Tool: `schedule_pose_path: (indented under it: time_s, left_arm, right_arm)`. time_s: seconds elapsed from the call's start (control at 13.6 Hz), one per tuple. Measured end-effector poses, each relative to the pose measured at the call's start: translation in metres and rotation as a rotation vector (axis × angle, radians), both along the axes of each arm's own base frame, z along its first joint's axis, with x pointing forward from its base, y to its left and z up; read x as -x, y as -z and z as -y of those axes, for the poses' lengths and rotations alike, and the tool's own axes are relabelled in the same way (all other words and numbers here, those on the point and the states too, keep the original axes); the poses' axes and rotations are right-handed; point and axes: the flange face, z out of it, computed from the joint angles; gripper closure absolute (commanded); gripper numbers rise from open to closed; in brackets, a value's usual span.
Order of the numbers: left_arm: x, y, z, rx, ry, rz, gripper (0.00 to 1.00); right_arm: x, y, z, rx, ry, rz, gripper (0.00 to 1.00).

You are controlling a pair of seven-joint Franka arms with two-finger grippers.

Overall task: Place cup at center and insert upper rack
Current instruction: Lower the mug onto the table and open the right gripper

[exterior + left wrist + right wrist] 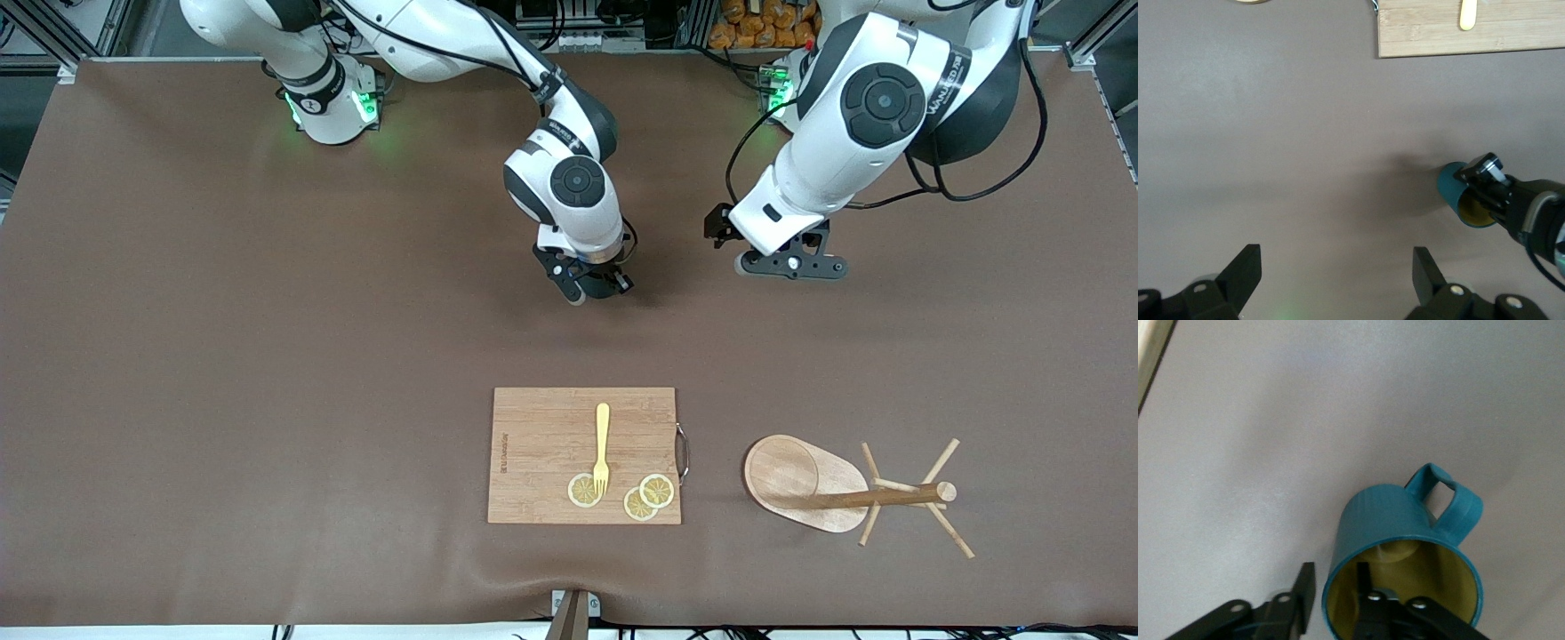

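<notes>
Right wrist view shows my right gripper (1331, 603) straddling the cup's (1395, 527) rim mid-table, one finger inside, jaws loosening. I'd open fully, lift straight up. Left gripper (789, 264) waits spread; upper rack (845, 493) stands upright near the front edge.

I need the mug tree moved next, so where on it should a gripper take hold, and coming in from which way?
Probably the bare middle of the pole, from the side. The mug tree stands on its base beside the cutting board, its pole upright and pegs splayed at the tip. Fingers either side of the pole mid-length should clear both pegs and oval base.
</notes>
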Motion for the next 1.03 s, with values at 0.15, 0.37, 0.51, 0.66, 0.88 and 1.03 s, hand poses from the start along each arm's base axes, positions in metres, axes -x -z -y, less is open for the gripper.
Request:
schedule_pose_path:
  time_s: [0.15,0.37,0.51,0.66,0.88,1.03]
  left_arm:
    - [0.007,0.001,-0.003,-0.001,-0.001,0.007,0.0]
    - [0.009,-0.004,-0.004,0.011,-0.006,0.035,0.0]
    - [0.007,-0.007,-0.003,0.022,-0.011,0.055,0.0]
    - [0.005,-0.008,-0.002,0.03,-0.026,0.069,0.0]
    - [0.005,-0.011,0.005,0.042,-0.058,0.094,0.0]
    - [0.01,-0.014,0.021,0.055,-0.075,0.119,0.0]
  right_arm:
    - [-0.003,-0.004,-0.001,-0.005,0.002,0.006,0.51]
    - [-0.01,-0.011,0.004,0.021,0.006,-0.016,0.43]
    - [-0.021,-0.024,0.009,0.039,0.014,-0.037,0.33]
    - [-0.031,-0.033,0.016,0.048,0.025,-0.049,0.21]
    - [-0.05,-0.047,0.035,0.073,0.044,-0.082,0.13]
    - [-0.066,-0.07,0.055,0.087,0.031,-0.107,0.07]
